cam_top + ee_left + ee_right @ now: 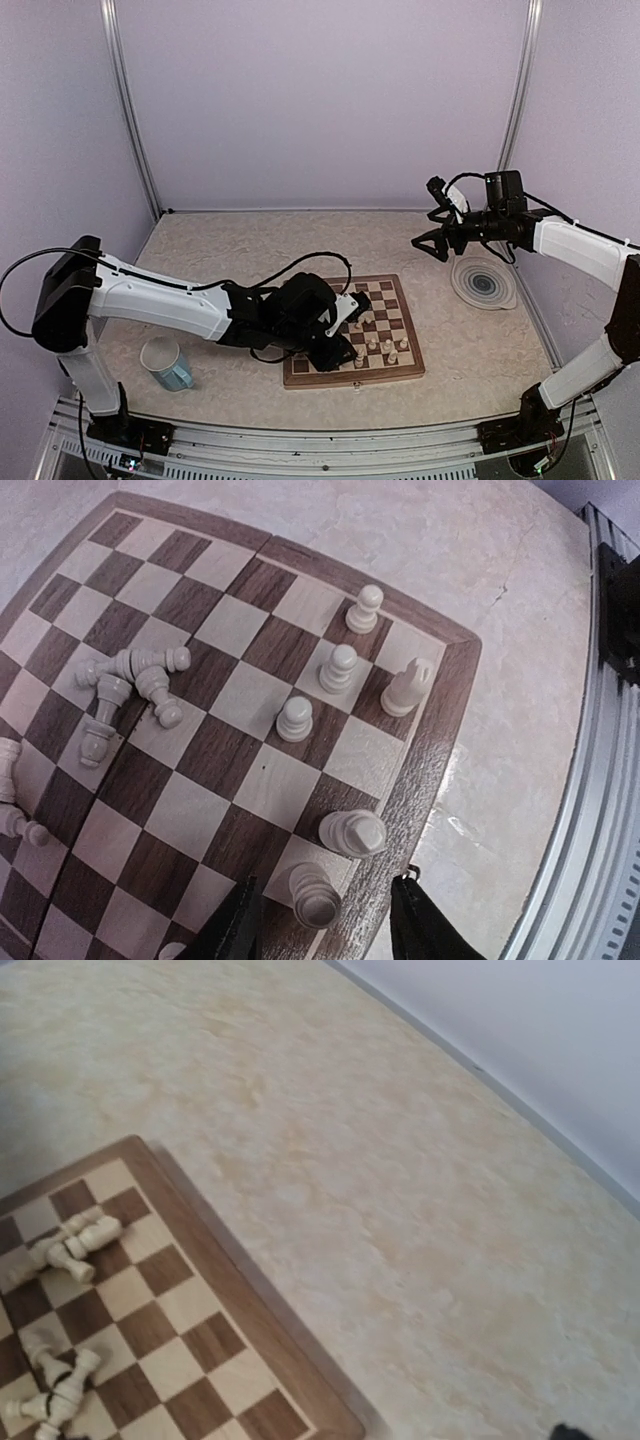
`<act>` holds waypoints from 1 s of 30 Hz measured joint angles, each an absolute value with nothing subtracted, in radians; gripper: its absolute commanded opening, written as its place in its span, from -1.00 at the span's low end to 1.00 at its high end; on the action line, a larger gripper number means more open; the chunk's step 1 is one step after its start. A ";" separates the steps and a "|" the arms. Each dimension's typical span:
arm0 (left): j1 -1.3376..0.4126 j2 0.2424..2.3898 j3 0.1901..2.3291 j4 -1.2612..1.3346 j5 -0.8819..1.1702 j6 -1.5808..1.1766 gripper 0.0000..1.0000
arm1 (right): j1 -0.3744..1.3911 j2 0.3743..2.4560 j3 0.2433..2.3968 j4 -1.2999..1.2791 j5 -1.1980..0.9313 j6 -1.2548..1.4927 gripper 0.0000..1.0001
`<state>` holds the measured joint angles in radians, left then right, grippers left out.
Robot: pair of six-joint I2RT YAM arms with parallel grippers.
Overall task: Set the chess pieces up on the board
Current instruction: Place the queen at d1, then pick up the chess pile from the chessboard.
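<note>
6 small cream wooden chess pieces point(338, 667) stand at the brown-and-cream checked wooden board's point(265, 780) corner, the nearest point(314, 895) between the left jaws, parted around it, which could clip and topple it on lifting; right jaws hang wide apart.

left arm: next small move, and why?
Probably lift the left gripper straight up. Its fingers stand apart, clear of the upright piece on an edge square of the board, so it looks placed. Toppled pieces wait mid-board.
</note>
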<state>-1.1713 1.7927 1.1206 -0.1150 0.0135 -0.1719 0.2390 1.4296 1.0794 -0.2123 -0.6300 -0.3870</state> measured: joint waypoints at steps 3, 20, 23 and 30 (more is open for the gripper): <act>-1.167 1.707 1.121 -0.131 0.014 -0.163 -0.04 | 0.235 1.444 1.086 -0.224 -0.626 -0.396 0.53; -0.954 1.562 1.081 -0.048 -0.115 -0.387 -0.11 | 0.583 1.728 1.230 -0.411 -0.459 -0.643 -0.11; -0.930 1.584 1.047 -0.045 -0.123 -0.445 -0.11 | 0.609 1.826 1.318 -0.434 -0.440 -0.664 -0.13; -0.888 1.573 0.944 -0.033 -0.130 -0.536 -0.10 | 0.698 1.995 1.487 -0.471 -0.398 -0.701 -0.13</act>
